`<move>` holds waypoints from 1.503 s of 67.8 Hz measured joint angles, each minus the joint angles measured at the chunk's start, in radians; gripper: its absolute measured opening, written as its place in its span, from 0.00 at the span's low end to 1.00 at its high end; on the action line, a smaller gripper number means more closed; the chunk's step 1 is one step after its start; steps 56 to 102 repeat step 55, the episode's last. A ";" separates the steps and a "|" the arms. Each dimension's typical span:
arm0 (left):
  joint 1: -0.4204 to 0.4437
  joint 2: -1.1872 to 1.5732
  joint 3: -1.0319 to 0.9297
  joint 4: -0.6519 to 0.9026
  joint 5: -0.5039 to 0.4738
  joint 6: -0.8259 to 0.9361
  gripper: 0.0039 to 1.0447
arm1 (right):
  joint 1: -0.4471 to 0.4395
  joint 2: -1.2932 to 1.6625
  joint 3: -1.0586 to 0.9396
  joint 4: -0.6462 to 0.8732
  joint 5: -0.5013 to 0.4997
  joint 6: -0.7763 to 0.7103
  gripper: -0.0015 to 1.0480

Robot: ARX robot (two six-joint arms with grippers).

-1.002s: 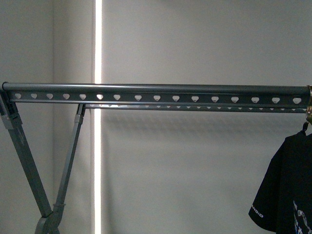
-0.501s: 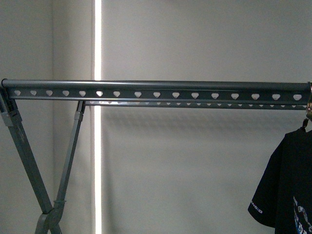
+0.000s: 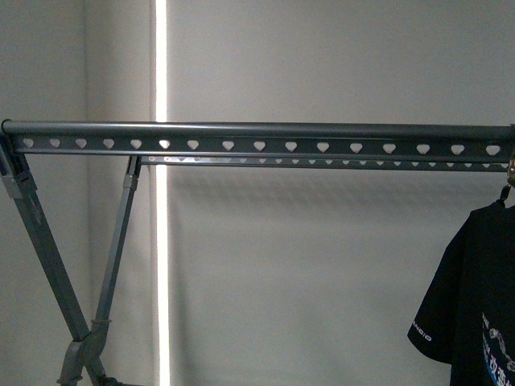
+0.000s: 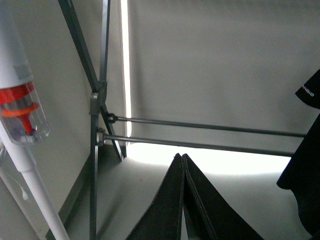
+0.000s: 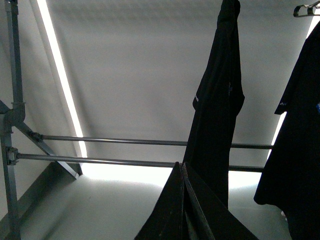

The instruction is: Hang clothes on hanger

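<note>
Wall (image 3: 322, 64): plain pale grey, matte. Light strip (image 3: 162, 265): narrow, bright white, vertical, left of centre. Vacuum cleaner (image 4: 17, 110): white with orange band, far left.

In the front view the T-shirt (image 3: 475, 297) is cut by the picture edge beside the rack rail (image 3: 257, 129), so its print is mostly out of sight. The hook above it is barely visible. Neither arm shows there.
</note>
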 joint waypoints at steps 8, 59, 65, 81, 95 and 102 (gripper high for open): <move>0.000 -0.005 0.000 -0.005 0.000 0.000 0.03 | 0.000 0.000 0.000 0.000 0.000 0.000 0.02; 0.000 -0.006 0.000 -0.005 0.000 0.000 0.66 | 0.000 0.000 0.000 0.000 0.000 0.000 0.62; 0.000 -0.006 0.000 -0.005 0.000 0.000 0.66 | 0.000 0.000 0.000 0.000 0.000 0.000 0.62; 0.000 -0.006 0.000 -0.005 0.000 0.000 0.66 | 0.000 0.000 0.000 0.000 0.000 0.000 0.62; 0.000 -0.006 0.000 -0.005 0.000 0.000 0.66 | 0.000 0.000 0.000 0.000 0.000 0.000 0.62; 0.000 -0.006 0.000 -0.005 0.000 0.000 0.66 | 0.000 0.000 0.000 0.000 0.000 0.000 0.62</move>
